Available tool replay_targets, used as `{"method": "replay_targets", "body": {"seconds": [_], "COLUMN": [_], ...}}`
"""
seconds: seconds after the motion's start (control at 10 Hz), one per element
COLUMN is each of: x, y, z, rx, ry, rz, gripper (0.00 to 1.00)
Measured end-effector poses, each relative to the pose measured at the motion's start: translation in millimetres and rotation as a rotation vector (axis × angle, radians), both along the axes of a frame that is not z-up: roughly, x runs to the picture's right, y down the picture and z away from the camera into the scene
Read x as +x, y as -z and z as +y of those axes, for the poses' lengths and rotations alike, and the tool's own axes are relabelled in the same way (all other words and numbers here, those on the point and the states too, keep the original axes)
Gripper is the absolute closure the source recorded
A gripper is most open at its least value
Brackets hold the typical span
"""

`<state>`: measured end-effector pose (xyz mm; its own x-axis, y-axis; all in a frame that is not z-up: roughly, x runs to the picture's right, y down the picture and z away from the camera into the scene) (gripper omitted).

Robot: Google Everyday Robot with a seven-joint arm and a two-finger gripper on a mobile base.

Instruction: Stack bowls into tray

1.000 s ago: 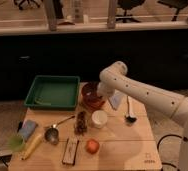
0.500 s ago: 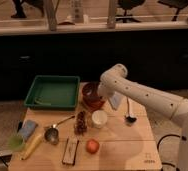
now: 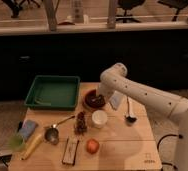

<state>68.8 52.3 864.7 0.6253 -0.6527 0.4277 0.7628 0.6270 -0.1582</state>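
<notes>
The tray lies at the table's back left. Just right of it, outside its rim, sit the bowls, a dark reddish-brown mass; whether one is nested in the other cannot be told. The gripper hangs over the bowls' right edge, the white arm reaching in from the right; whether it is open or closed cannot be told. A white cup stands right of the tray, nearer the front, and a ladle farther right.
</notes>
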Motion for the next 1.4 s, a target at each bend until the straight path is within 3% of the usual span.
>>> {"method": "replay_targets", "body": {"seconds": [0.5,1.1,1.2,1.4], "x": [-1.2,-3.1,-2.3,-2.9], "y": [-7.1,-34.4,-38.8,-52.8], "z": [7.2,38.9,43.3,53.7], "rx": [-0.036,-0.074,-0.081,-0.096], "ry": [0.014,-0.019,-0.021,-0.018], "rz": [-0.011,-0.051,-0.05,-0.047], "gripper": [0.2,0.2,0.23,0.45]}}
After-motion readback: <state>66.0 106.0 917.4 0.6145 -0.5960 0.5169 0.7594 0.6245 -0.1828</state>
